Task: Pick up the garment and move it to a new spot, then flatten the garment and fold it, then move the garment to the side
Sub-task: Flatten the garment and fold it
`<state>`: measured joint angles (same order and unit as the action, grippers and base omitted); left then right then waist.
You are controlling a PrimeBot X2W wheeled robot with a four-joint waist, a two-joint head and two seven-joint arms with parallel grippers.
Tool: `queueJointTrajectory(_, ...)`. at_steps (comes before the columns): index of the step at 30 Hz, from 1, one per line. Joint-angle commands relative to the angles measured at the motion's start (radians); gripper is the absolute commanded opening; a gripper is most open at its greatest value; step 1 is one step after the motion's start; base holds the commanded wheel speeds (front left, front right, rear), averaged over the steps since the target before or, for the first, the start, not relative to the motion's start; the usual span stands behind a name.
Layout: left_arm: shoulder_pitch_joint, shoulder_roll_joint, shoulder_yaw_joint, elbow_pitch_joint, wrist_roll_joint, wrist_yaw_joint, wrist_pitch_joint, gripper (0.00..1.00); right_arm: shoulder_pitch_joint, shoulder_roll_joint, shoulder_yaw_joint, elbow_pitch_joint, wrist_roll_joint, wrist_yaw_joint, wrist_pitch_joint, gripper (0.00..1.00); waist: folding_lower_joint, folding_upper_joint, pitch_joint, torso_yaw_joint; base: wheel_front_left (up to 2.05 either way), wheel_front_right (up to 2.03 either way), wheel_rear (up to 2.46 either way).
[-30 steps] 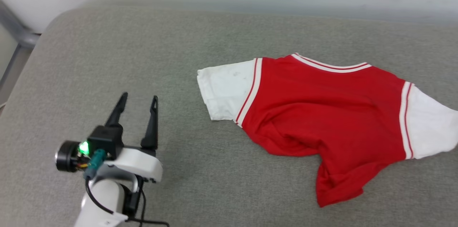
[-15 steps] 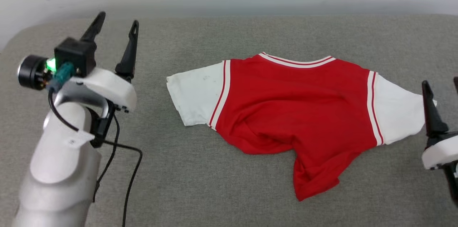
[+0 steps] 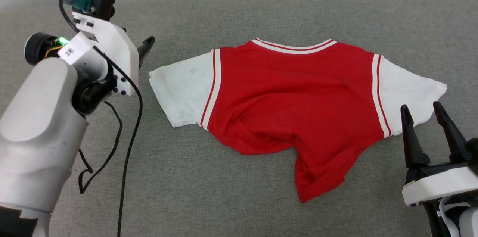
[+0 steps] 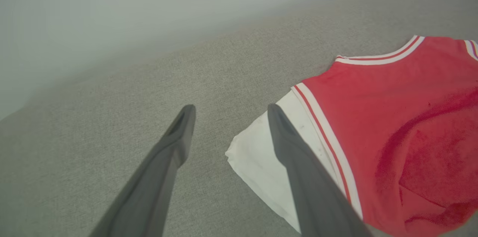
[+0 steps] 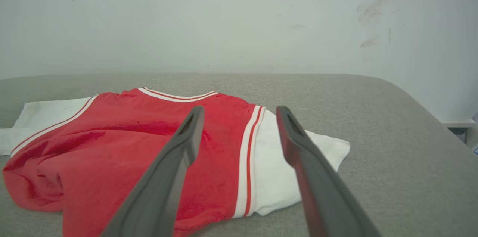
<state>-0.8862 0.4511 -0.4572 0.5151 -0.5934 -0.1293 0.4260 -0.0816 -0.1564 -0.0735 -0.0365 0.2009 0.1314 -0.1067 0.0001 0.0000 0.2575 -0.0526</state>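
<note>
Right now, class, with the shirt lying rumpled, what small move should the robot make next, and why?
Probably lower both pairs of open jaws until each straddles the nearest white sleeve: the garment lies ungrasped, hem bunched, with left sleeve and right sleeve each close to a pair.

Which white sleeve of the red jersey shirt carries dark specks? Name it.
The white sleeve on the robot's left; the right-hand sleeve shows clean white.
</note>
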Motion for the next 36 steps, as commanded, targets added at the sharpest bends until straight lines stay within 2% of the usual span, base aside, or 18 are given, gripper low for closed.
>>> queueJointTrajectory(1, -0.028, 0.015, -0.019, 0.014, -0.024, 0.000, 0.045, 1.00, 0.004, 0.006, 0.004, -0.012, -0.008, -0.001, 0.004, 1.00, -0.0001, 0.0000, 0.020, -0.013, 0.00, 0.00, 0.00)
queueJointTrajectory(5, -0.084, 0.039, -0.094, 0.053, -0.085, 0.000, 0.196, 1.00, -0.019, 0.002, 0.014, -0.019, -0.009, -0.001, 0.012, 1.00, -0.0001, 0.0000, 0.055, -0.030, 0.00, 0.00, 0.00)
queueJointTrajectory(9, -0.130, 0.062, -0.161, 0.085, -0.109, 0.000, 0.282, 1.00, -0.041, -0.008, 0.024, -0.009, -0.011, -0.001, 0.001, 1.00, -0.0001, 0.0000, 0.092, -0.046, 0.00, 0.00, 0.00)
queueJointTrajectory(15, -0.162, 0.086, -0.291, 0.145, -0.118, 0.000, 0.329, 1.00, -0.077, -0.011, 0.037, 0.025, -0.003, -0.001, -0.030, 1.00, -0.0001, 0.0000, 0.147, -0.072, 0.00, 0.00, 0.00)
queueJointTrajectory(22, -0.132, 0.088, -0.387, 0.187, -0.173, 0.000, 0.353, 1.00, -0.092, -0.015, 0.037, 0.050, 0.003, -0.001, -0.052, 1.00, -0.0001, 0.0000, 0.169, -0.076, 0.00, 0.00, 0.00)
queueJointTrajectory(23, -0.131, 0.089, -0.394, 0.187, -0.186, 0.000, 0.351, 0.23, -0.093, -0.017, 0.036, 0.055, 0.005, -0.001, -0.054, 1.00, -0.0001, 0.0000, 0.170, -0.074, 0.00, 0.00, 0.00)
queueJointTrajectory(24, -0.131, 0.089, -0.403, 0.187, -0.194, 0.000, 0.347, 0.00, -0.096, -0.018, 0.035, 0.059, 0.006, -0.001, -0.054, 1.00, -0.0001, 0.0000, 0.169, -0.071, 0.00, 0.00, 0.00)
queueJointTrajectory(27, -0.147, 0.112, -0.426, 0.177, -0.196, 0.001, 0.300, 0.00, -0.111, -0.031, 0.031, 0.063, 0.010, -0.001, -0.058, 1.00, -0.0001, 0.0000, 0.158, -0.061, 0.00, 0.00, 0.00)
queueJointTrajectory(31, -0.169, 0.116, -0.415, 0.166, -0.222, 0.001, 0.184, 0.00, -0.128, -0.060, 0.010, 0.075, 0.028, -0.001, -0.047, 1.00, -0.0001, 0.0000, 0.125, -0.047, 0.00, 0.00, 0.00)
queueJointTrajectory(36, -0.154, 0.141, -0.410, 0.128, -0.248, 0.001, 0.054, 0.00, -0.151, -0.154, -0.029, 0.091, 0.030, -0.001, -0.015, 1.00, -0.0001, 0.0000, 0.081, -0.023, 0.00, 0.00, 0.00)
